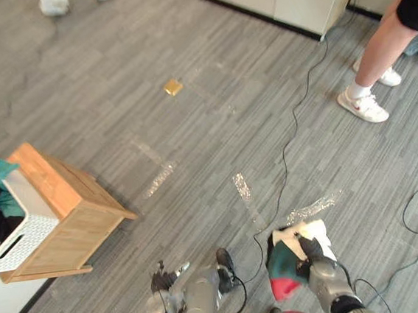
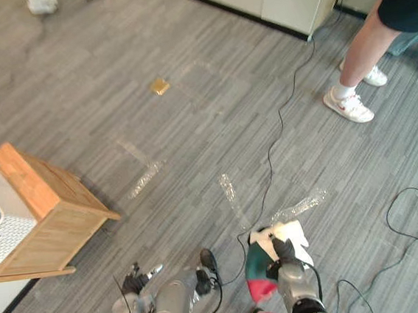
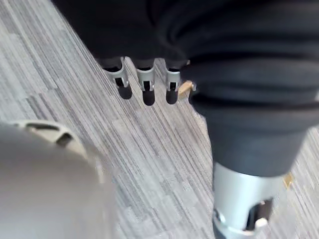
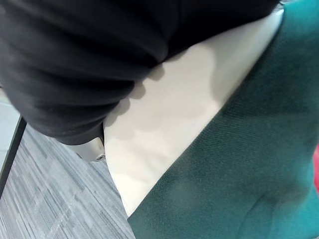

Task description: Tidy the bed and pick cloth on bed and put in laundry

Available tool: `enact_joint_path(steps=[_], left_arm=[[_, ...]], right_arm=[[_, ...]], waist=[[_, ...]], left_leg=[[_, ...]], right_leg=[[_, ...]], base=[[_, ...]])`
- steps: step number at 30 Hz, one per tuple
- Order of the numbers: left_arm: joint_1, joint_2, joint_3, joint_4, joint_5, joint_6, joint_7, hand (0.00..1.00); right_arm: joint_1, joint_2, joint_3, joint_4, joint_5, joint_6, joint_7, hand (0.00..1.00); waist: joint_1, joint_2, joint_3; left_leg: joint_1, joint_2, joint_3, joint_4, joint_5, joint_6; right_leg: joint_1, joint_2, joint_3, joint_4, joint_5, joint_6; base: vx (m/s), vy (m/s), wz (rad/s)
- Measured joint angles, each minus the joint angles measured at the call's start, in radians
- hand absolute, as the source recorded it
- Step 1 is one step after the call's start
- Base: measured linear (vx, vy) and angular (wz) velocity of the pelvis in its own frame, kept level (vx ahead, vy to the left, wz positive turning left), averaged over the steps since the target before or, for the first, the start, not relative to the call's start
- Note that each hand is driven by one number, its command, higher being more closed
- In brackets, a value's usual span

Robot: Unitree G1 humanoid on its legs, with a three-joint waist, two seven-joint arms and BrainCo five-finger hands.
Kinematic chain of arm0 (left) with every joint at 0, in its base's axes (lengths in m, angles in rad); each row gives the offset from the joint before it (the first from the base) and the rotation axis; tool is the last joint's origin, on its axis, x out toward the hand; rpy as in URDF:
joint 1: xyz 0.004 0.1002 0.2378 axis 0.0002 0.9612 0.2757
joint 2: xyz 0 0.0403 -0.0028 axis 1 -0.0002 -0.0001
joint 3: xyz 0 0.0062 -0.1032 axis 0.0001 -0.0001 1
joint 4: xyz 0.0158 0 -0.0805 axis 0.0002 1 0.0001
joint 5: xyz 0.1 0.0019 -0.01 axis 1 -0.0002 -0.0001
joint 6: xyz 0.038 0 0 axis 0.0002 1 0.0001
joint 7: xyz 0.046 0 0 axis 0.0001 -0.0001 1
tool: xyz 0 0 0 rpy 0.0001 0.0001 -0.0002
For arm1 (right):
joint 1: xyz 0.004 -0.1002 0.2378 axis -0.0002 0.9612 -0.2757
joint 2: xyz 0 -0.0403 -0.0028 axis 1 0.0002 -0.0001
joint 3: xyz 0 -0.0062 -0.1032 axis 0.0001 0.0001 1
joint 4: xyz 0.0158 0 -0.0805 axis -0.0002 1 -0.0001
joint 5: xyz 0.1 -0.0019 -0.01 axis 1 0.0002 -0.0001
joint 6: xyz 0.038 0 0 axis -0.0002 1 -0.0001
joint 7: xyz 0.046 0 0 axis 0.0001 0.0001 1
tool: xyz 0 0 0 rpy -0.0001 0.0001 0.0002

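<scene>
Green, white and red cloth [image 1: 283, 262] is bunched in the right hand [image 1: 311, 252], whose fingers close on it, low above the grey floor [image 1: 192, 136]. The left hand [image 1: 162, 281] hangs beside it, fingers [image 3: 145, 88] loosely straight and empty. A white laundry basket [image 1: 24, 224], holding clothes, sits on a wooden table [image 1: 77, 213], well apart.

The grey plank floor [image 1: 184, 48] looks matt, with a streaky wood-grain print, and the strips of clear tape [image 1: 242, 188] stuck on it catch the light. The light-brown wooden stand [image 1: 73, 206] is smooth, its grain bare. The white perforated plastic laundry basket [image 1: 23, 226] looks smooth. The green, white and red cloth bundle [image 1: 286, 264] is soft and matt, its green part finely woven. The left hand [image 3: 144, 84] has satin silver fingers with glossy dark tips.
</scene>
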Motion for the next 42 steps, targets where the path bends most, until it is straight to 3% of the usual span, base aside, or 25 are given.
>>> enact_joint_path(steps=[1,3,4,6,8,10,11,12,13,14,17,18,19,20,23,25,29,30,31,32,35,36,37,39,42], left_arm=[[-0.007,0.0,0.0,0.017,0.0,0.002,0.003,0.0],[0.002,-0.009,-0.002,0.041,0.0,0.018,0.006,0.0],[0.005,-0.022,-0.012,0.055,0.0,0.025,0.006,0.0],[0.005,-0.035,-0.034,0.065,-0.001,0.024,0.008,0.0],[-0.008,-0.042,-0.033,0.068,-0.001,0.025,0.008,0.0],[-0.023,-0.052,-0.031,0.067,-0.002,0.022,0.013,0.0],[-0.019,-0.051,-0.031,0.067,-0.002,0.021,0.02,0.0],[-0.013,-0.04,-0.029,0.068,-0.002,0.021,0.021,0.0],[-0.023,-0.063,-0.021,0.077,-0.004,0.024,0.023,0.0],[-0.022,-0.083,-0.005,0.077,-0.006,0.016,0.018,0.0],[-0.018,-0.09,0.014,0.088,-0.01,-0.005,0.017,0.0],[-0.022,-0.091,0.022,0.086,-0.011,-0.005,0.016,0.0],[-0.024,-0.094,0.05,0.078,-0.034,-0.005,0.015,0.0],[-0.014,-0.093,0.072,0.055,-0.061,-0.005,0.014,0.0],[0.023,-0.085,0.079,-0.007,-0.091,-0.012,0.016,0.0],[0.028,-0.091,0.075,-0.033,-0.091,-0.021,0.014,0.0],[0.044,-0.089,0.054,-0.074,-0.1,-0.022,-0.002,0.0],[0.055,-0.091,0.045,-0.075,-0.103,-0.022,-0.003,0.0],[0.065,-0.09,0.045,-0.075,-0.112,-0.022,-0.003,0.0],[0.073,-0.084,0.048,-0.074,-0.128,-0.022,-0.003,0.0],[0.073,-0.053,0.061,-0.073,-0.132,-0.018,-0.016,0.0],[0.073,-0.051,0.061,-0.072,-0.131,-0.016,-0.023,0.0],[0.077,-0.049,0.058,-0.071,-0.127,-0.005,-0.024,0.0],[0.101,-0.044,0.034,-0.069,-0.123,-0.001,-0.025,0.0],[0.115,-0.033,0.023,-0.058,-0.09,0.0,-0.027,0.0]], right_arm=[[-0.004,-0.008,-0.002,-0.001,0.0,0.001,0.0,1.0],[-0.007,-0.029,-0.005,-0.005,0.0,0.004,-0.001,1.0],[0.0,-0.046,-0.007,-0.028,0.0,0.003,-0.001,1.0],[0.016,-0.058,-0.014,-0.082,0.0,-0.003,-0.002,1.0],[0.0,-0.067,-0.015,-0.086,0.001,-0.009,-0.003,1.0],[-0.013,-0.081,-0.015,-0.114,0.003,-0.008,-0.003,1.0],[-0.014,-0.08,-0.013,-0.155,0.01,-0.008,-0.003,1.0],[-0.011,-0.082,-0.013,-0.19,0.014,-0.009,-0.001,1.0],[-0.026,-0.099,-0.013,-0.194,0.016,-0.008,0.002,1.0],[-0.068,-0.108,-0.014,-0.211,0.024,-0.007,0.0,1.0],[-0.04,-0.122,-0.009,-0.354,0.033,-0.019,0.017,1.0],[-0.005,-0.123,-0.009,-0.408,0.033,-0.021,0.023,1.0],[0.096,-0.112,-0.003,-0.551,0.05,-0.023,0.049,1.0],[0.213,-0.1,0.0,-0.699,0.053,-0.029,0.077,1.0],[0.384,-0.059,-0.015,-0.844,0.043,-0.071,0.1,1.0],[0.4,-0.056,-0.043,-0.845,0.04,-0.069,0.1,1.0],[0.36,-0.065,-0.073,-0.84,0.013,-0.068,0.099,1.0],[0.344,-0.07,-0.072,-0.832,0.008,-0.068,0.098,1.0],[0.333,-0.071,-0.07,-0.819,0.005,-0.068,0.097,1.0],[0.312,-0.056,-0.067,-0.779,0.002,-0.067,0.086,1.0],[0.279,-0.019,-0.034,-0.741,-0.002,-0.061,0.085,1.0],[0.281,-0.013,-0.03,-0.736,-0.003,-0.061,0.084,1.0],[0.283,-0.01,-0.019,-0.72,-0.007,-0.06,0.087,1.0],[0.286,-0.012,0.012,-0.695,0.0,-0.056,0.112,1.0],[0.302,-0.006,0.038,-0.696,0.033,-0.06,0.147,1.0]], waist=[[-0.019,-0.001,0.002],[-0.041,0.031,0.018],[-0.046,0.067,0.024],[-0.064,0.094,0.022],[-0.077,0.102,0.027],[-0.09,0.11,0.03],[-0.098,0.093,0.026],[-0.101,0.075,0.021],[-0.09,0.119,0.031],[-0.084,0.128,0.027],[-0.104,0.133,0.022],[-0.101,0.136,0.021],[-0.098,0.126,0.028],[-0.098,0.134,0.027],[-0.127,0.111,0.033],[-0.134,0.108,0.033],[-0.123,0.104,0.026],[-0.12,0.114,0.012],[-0.12,0.115,0.0],[-0.122,0.091,-0.029],[-0.105,0.013,-0.048],[-0.107,0.006,-0.048],[-0.12,0.002,-0.047],[-0.139,0.012,-0.048],[-0.157,0.021,-0.049]], left_leg=[[0.051,-0.035,-0.058,-0.026,-0.015,0.006],[0.181,-0.058,-0.142,-0.086,-0.023,0.006],[0.285,-0.052,-0.199,-0.156,-0.02,0.002],[0.389,-0.025,-0.288,-0.208,-0.014,-0.008],[0.428,0.01,-0.352,-0.205,-0.014,-0.018],[0.449,0.062,-0.416,-0.203,-0.018,-0.093],[0.459,0.082,-0.452,-0.205,-0.031,-0.154],[0.481,0.097,-0.491,-0.206,-0.062,-0.222],[0.487,0.144,-0.505,-0.2,-0.069,-0.231],[0.473,0.167,-0.532,-0.192,-0.034,-0.245],[0.419,0.205,-0.58,0.02,0.065,-0.249],[0.382,0.214,-0.578,0.099,0.106,-0.254],[0.299,0.243,-0.548,0.269,0.206,-0.269],[0.219,0.301,-0.442,0.445,0.189,-0.251],[0.13,0.394,-0.131,0.601,0.119,-0.147],[0.052,0.388,-0.011,0.575,0.082,-0.133],[-0.003,0.296,0.275,0.232,0.05,-0.132],[0.0,0.276,0.355,0.125,0.082,-0.103],[0.014,0.268,0.398,0.103,0.063,-0.003],[0.021,0.224,0.41,0.093,0.007,0.053],[0.068,0.076,0.36,0.031,-0.034,0.067],[0.095,0.046,0.337,0.008,-0.039,0.065],[0.158,-0.001,0.278,-0.045,-0.04,0.062],[0.281,-0.04,0.17,-0.148,-0.02,0.032],[0.369,-0.04,0.073,-0.234,0.007,-0.009]], right_leg=[[-0.084,-0.025,0.01,0.22,0.049,0.013],[-0.163,-0.047,-0.022,0.435,-0.006,-0.061],[-0.212,-0.053,-0.063,0.484,-0.053,-0.136],[-0.331,-0.06,-0.113,0.43,-0.111,-0.189],[-0.419,-0.046,-0.101,0.227,-0.134,-0.192],[-0.475,-0.009,-0.031,-0.089,-0.07,-0.16],[-0.479,-0.002,0.058,-0.32,0.047,-0.139],[-0.46,-0.011,0.134,-0.432,0.28,-0.095],[-0.463,0.028,0.105,-0.386,0.254,-0.119],[-0.489,0.041,0.096,-0.294,0.18,-0.138],[-0.461,0.031,0.008,-0.101,-0.012,-0.195],[-0.437,0.031,-0.01,-0.1,-0.031,-0.203],[-0.373,0.035,-0.044,-0.13,-0.054,-0.211],[-0.297,0.042,-0.072,-0.183,-0.06,-0.221],[-0.125,0.038,-0.138,-0.316,-0.063,-0.221],[-0.067,0.031,-0.182,-0.366,-0.079,-0.209],[0.028,-0.013,-0.302,-0.39,-0.128,-0.136],[0.042,-0.022,-0.329,-0.369,-0.157,-0.092],[0.043,-0.027,-0.335,-0.35,-0.179,-0.071],[0.042,-0.063,-0.345,-0.311,-0.217,-0.041],[0.036,-0.177,-0.301,-0.125,-0.213,-0.034],[0.021,-0.202,-0.282,-0.039,-0.187,-0.04],[-0.025,-0.239,-0.216,0.184,-0.105,-0.093],[-0.158,-0.24,-0.142,0.513,-0.1,-0.147],[-0.299,-0.225,-0.152,0.47,-0.124,-0.141]], base=[[0.73,0.135,1.41],[0.67,0.069,1.2],[0.6,0.013,1.02],[0.65,-0.076,1.36],[0.53,-0.192,1.46],[0.61,-0.341,1.55],[0.76,-0.516,1.64],[0.66,-0.484,1.4],[0.6,-0.477,0.86],[0.44,-0.359,0.4],[0.48,-0.391,0.75],[0.52,-0.369,0.78],[0.48,-0.299,0.65],[0.48,-0.266,0.58],[0.34,-0.097,0.6],[0.28,0.01,0.71],[0.32,0.136,0.78],[0.4,0.199,0.81],[0.44,0.242,0.76],[0.38,0.19,0.58],[0.54,0.235,0.85],[0.41,0.198,1.31],[0.33,0.132,1.31],[0.49,0.128,1.49],[0.4,0.011,1.06]])
